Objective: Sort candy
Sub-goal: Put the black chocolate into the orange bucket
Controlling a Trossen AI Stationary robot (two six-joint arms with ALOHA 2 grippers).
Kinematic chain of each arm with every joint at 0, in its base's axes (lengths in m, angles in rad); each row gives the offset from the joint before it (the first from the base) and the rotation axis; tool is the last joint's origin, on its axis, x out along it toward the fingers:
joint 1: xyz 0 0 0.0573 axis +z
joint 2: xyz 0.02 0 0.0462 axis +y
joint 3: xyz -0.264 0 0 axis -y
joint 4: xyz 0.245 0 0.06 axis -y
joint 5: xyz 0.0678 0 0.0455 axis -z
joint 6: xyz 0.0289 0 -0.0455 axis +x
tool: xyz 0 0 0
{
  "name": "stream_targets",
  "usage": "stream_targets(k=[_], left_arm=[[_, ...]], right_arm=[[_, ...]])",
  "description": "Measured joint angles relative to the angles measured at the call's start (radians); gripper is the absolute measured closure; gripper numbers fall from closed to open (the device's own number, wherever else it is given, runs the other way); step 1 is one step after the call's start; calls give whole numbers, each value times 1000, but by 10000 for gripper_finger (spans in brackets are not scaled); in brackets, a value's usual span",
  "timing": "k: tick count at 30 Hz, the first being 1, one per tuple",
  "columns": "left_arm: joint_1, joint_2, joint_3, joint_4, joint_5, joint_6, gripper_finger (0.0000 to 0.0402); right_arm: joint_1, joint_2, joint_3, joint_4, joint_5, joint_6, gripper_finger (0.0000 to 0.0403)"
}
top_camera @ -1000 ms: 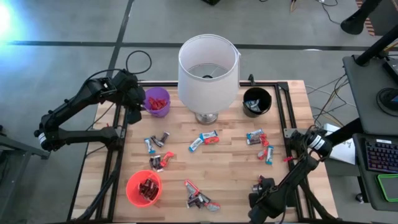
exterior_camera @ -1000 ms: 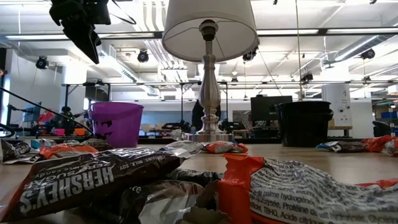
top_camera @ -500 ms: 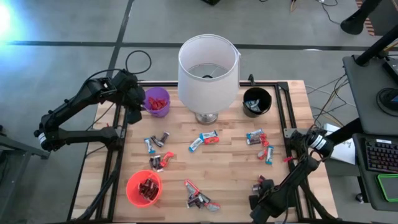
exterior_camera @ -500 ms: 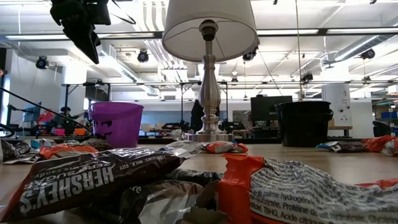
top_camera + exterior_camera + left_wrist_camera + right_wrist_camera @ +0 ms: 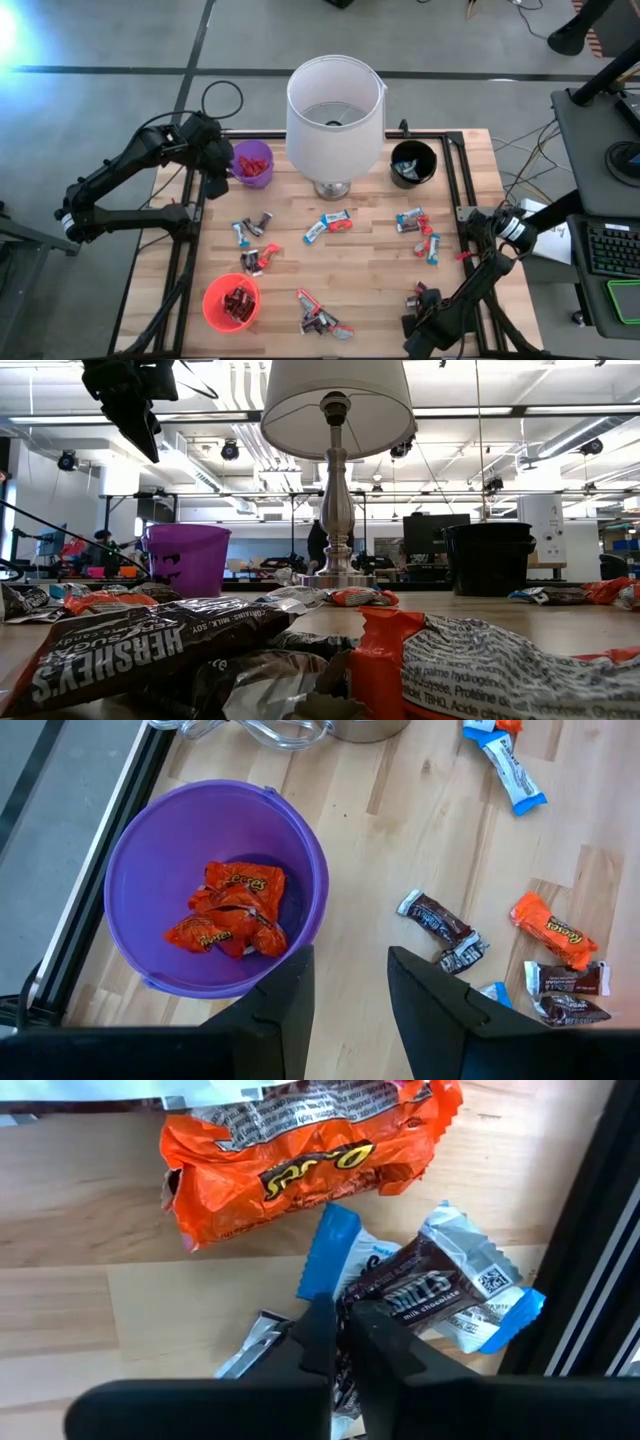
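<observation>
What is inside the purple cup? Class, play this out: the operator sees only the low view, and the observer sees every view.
Observer: The purple cup holds only orange-wrapped candy; the left wrist view looks straight into it.
Operator: Where is the right gripper? I can't find it.
Observer: The right gripper is low over the table's right side, at the end away from the lamp. It is shut at a small pile that includes a brown bar. I cannot tell which piece it pinches.
Operator: Is the left gripper carrying anything?
Observer: No. The left gripper is open and empty, above the purple cup's edge.
</observation>
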Motion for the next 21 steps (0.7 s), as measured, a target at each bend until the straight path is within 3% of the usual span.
stream_targets(k=[11,21], left_arm=[[0,0,0,0,0,0,290],[0,0,0,0,0,18,290]], right_arm=[[0,3,95,-156,18,-4,394],[0,1,117,-180,18,-4,394]])
